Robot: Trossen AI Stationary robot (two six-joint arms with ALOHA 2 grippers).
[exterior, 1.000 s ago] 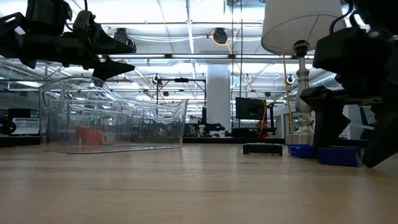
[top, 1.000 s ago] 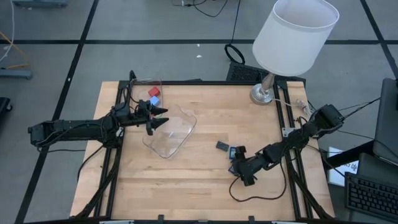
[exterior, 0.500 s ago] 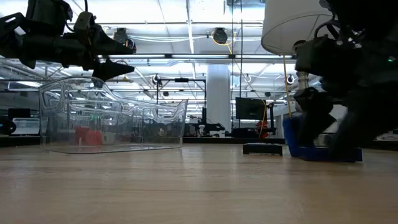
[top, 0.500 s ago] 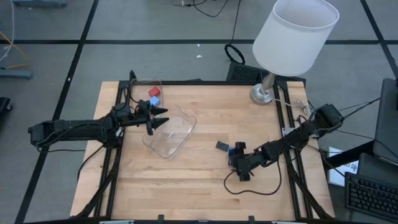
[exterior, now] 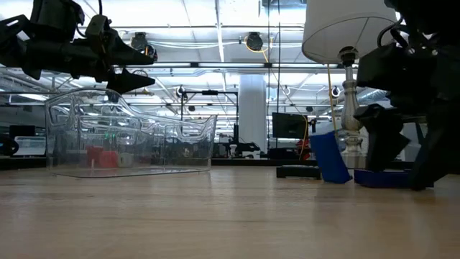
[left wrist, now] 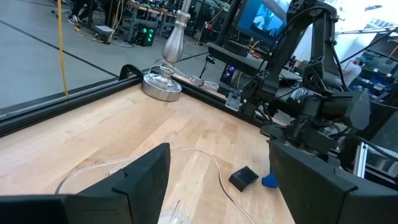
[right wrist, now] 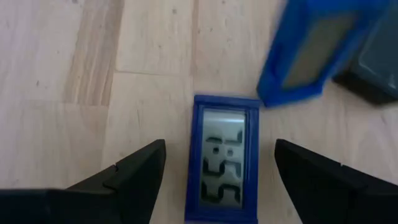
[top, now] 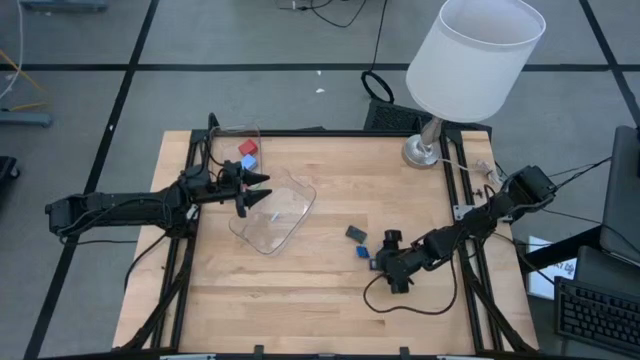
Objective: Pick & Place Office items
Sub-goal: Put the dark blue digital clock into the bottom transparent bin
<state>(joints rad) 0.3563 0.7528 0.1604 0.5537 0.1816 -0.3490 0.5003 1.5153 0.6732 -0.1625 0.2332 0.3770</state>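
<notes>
My right gripper (right wrist: 221, 177) points down at the table's right middle, open. Its fingers stand on either side of a flat blue rectangle with a grey display (right wrist: 225, 155), which lies face up on the wood, and they touch nothing. Just beyond it, a second blue rectangle (exterior: 330, 157) stands tilted on its lower edge beside a dark grey piece (top: 356, 234). My left gripper (top: 257, 190) hangs open and level over the rim of a clear container (top: 275, 212). Red and blue cubes (top: 248, 154) sit in another clear container at the far left.
A lamp with a white shade (top: 475, 55) stands on its metal foot (top: 425, 150) at the far right corner. A dark cable loops on the wood (top: 400, 305) near my right arm. Bare wood lies between the clear container and the blue pieces.
My right gripper swung toward the blue pieces, then drew back and rolled a little, staying open. One blue rectangle, which lay flat, was tipped up and now stands tilted, shifted toward the table's left. The other stayed flat between the fingers.
</notes>
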